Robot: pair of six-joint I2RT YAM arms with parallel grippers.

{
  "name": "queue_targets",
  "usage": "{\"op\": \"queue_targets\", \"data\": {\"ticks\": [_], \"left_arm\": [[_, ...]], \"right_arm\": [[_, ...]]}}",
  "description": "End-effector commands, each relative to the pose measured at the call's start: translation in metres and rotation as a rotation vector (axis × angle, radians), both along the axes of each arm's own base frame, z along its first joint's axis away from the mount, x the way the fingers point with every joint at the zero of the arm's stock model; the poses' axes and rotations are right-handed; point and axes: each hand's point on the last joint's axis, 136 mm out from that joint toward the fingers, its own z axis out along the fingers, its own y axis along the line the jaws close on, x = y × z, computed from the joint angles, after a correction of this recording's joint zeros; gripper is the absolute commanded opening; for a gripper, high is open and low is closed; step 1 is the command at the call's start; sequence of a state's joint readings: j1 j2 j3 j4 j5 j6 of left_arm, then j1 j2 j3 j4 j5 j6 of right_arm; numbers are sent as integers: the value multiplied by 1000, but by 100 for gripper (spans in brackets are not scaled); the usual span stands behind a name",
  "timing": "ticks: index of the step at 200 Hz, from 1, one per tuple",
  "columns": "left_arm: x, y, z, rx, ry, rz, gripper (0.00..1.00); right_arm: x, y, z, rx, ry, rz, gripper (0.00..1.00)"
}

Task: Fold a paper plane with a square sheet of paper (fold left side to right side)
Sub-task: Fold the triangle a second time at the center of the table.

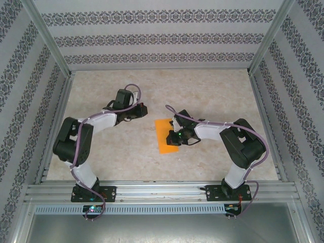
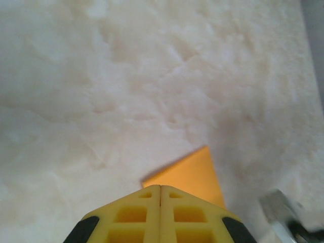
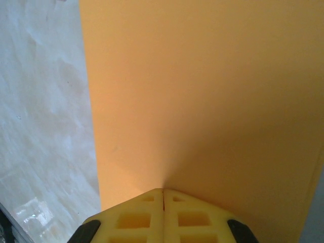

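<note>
The square sheet of paper (image 1: 163, 130) is bright orange and lies flat at the table's middle as an upright narrow rectangle. My right gripper (image 1: 172, 136) is shut, its yellow fingertips (image 3: 152, 200) resting on the sheet's (image 3: 202, 101) right part, with a faint dent in the paper at their point. My left gripper (image 1: 143, 109) is shut with nothing in it and hangs up and to the left of the sheet, apart from it. In the left wrist view, a corner of the sheet (image 2: 195, 174) shows just beyond the closed left gripper (image 2: 160, 187).
The tabletop (image 1: 121, 152) is pale and marbled, with patterned walls on three sides and a metal rail (image 1: 162, 191) along the near edge. A bit of the right arm (image 2: 279, 208) shows at the lower right of the left wrist view.
</note>
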State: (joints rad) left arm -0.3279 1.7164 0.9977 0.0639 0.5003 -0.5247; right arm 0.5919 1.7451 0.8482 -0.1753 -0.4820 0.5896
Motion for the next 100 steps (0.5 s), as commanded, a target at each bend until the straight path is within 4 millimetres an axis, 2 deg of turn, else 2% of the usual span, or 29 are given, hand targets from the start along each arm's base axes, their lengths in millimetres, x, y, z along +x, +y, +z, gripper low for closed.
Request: {"op": "queue_targets", "data": {"ticks": [1,14,36,75,100], "left_arm": [[-36,-20,-13,-27,73,-69,2],[-49,-32,-18,-51,106,-95,2],[-59,-46,-27,-74,136,-118,2],[-60,-68,-42,-88,176,-167,2],[-59,-71,-53,-68,197,-178,1]], "right_arm": [[-23,-27,-42,-167,95,-52,0],[-22,-28,-43,-175,92,-61,0],[-22,-28,-44,-180,90,-67,0],[-22,-27,-45,-190,93,-62,0],[-22,-27,-45,-191,93,-61,0]]}}
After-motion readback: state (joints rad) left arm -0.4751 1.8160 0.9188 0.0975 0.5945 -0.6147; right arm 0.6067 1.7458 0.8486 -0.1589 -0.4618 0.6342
